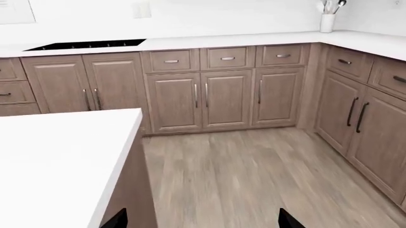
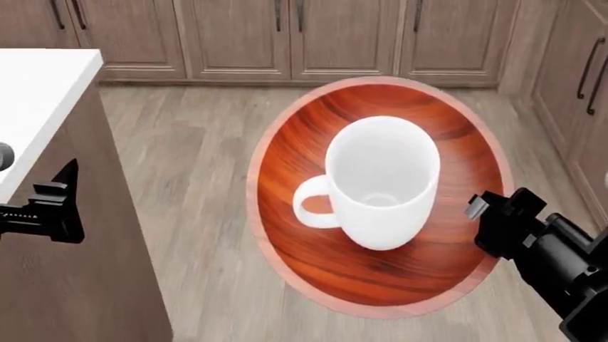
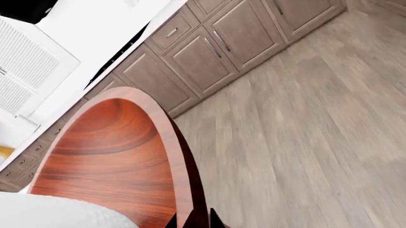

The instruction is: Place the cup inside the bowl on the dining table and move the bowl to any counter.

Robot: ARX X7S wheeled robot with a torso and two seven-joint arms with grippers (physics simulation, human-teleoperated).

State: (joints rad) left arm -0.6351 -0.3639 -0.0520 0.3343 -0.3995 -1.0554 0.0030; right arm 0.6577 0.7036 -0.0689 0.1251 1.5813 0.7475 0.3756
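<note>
Cup (image 2: 380,182) stands upright inside the bowl (image 2: 380,196), handle toward the robot's left. Bowl is off any surface, carried over the wooden floor (image 2: 199,178). First half of the task looks done; step in hand is the carry to a counter.

Right claw (image 2: 494,221) pinches the bowl's rim on the robot's right side. In the right wrist view the rim (image 3: 180,190) runs down between two dark fingertips (image 3: 212,219). One-point hold on a wide, shallow bowl with a tall mug inside.

Left claw (image 2: 53,206) hangs beside the white tabletop (image 2: 38,92) at the left, holding nothing. In the left wrist view its two tips (image 1: 117,219) sit well apart: spread.

Doing it well, as I judge it:
- Keep the bowl level. A rim pinch gives little resistance to tilt, and the mug is top-heavy and could slide or tip.
- Move base and arm slowly, no sharp turns.
- The counter (image 1: 254,40) along the far cabinets (image 1: 222,95) seems the natural target. Steer clear of the black cooktop (image 1: 89,45) and the utensil holder (image 1: 326,21) in the corner.
- Set the base down flat before letting go.

Hard to make out:
- Depth of the claw's bite on the rim; contact sits at the frame edge.
- Underside of the bowl is hidden.
- Whether the white tabletop at left is the dining table, I cannot tell.
- Counter is out of the head view.
</note>
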